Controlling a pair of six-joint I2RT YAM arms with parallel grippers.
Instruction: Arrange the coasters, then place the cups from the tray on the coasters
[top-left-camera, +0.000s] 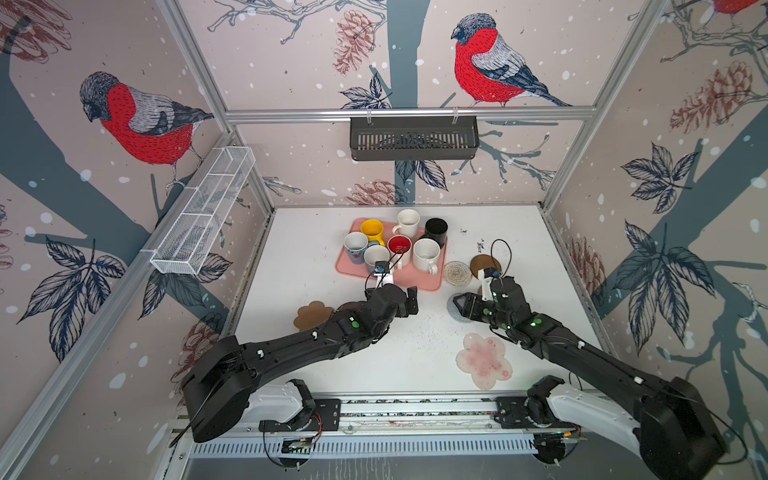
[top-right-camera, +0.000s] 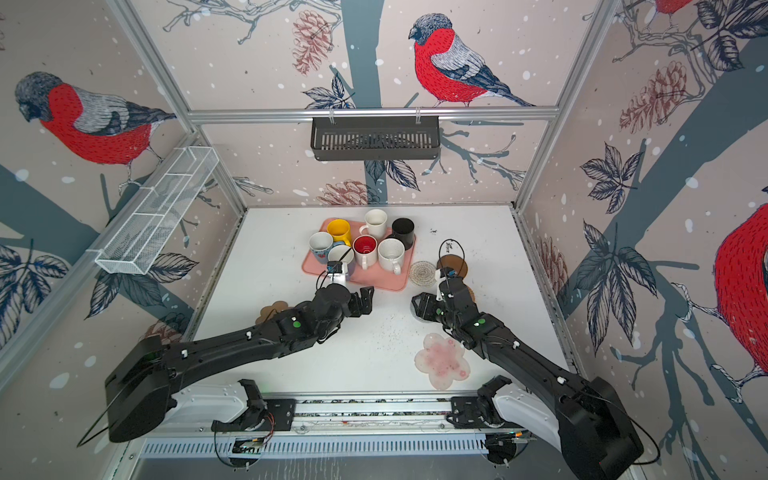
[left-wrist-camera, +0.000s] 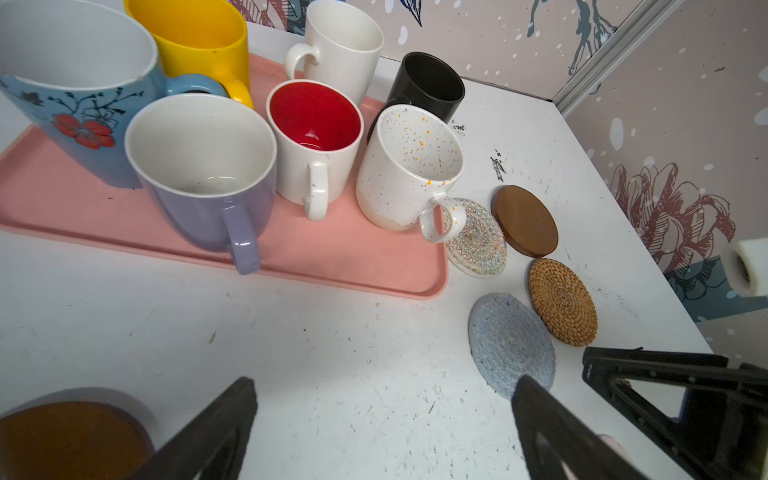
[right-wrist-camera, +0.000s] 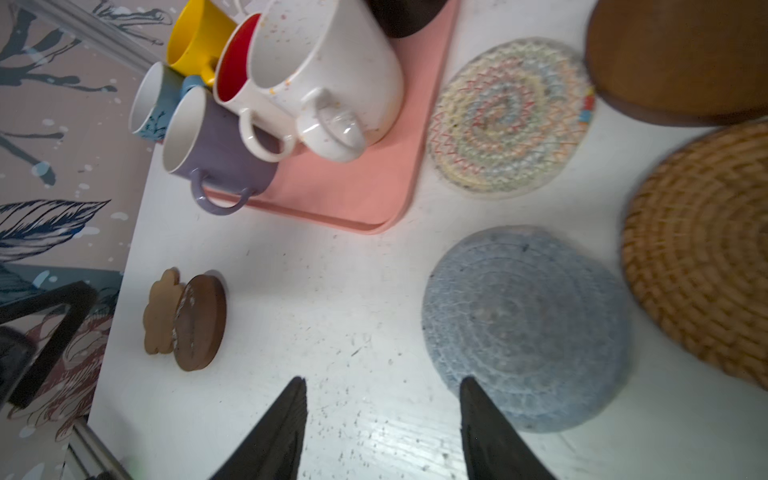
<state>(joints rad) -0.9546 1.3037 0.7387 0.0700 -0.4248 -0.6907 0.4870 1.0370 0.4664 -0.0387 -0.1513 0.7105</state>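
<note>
Hovering over the counter (left-wrist-camera: 332, 353), we are carrying the left jaws wide and empty, with the cups (left-wrist-camera: 316, 141) crowding the tray (left-wrist-camera: 353, 266) ahead of them and a brown disc (left-wrist-camera: 70, 436) just outside one jaw. We are holding the right jaws half open, gripping nothing, one tip overlapping the rim of the grey-blue coaster (right-wrist-camera: 523, 324), which is lying just beside the rattan coaster (right-wrist-camera: 706, 257). We are judging that a careless nudge here risks dragging the soft mat into its neighbours, leaving the coasters too bunched for cups to sit flat.
</note>
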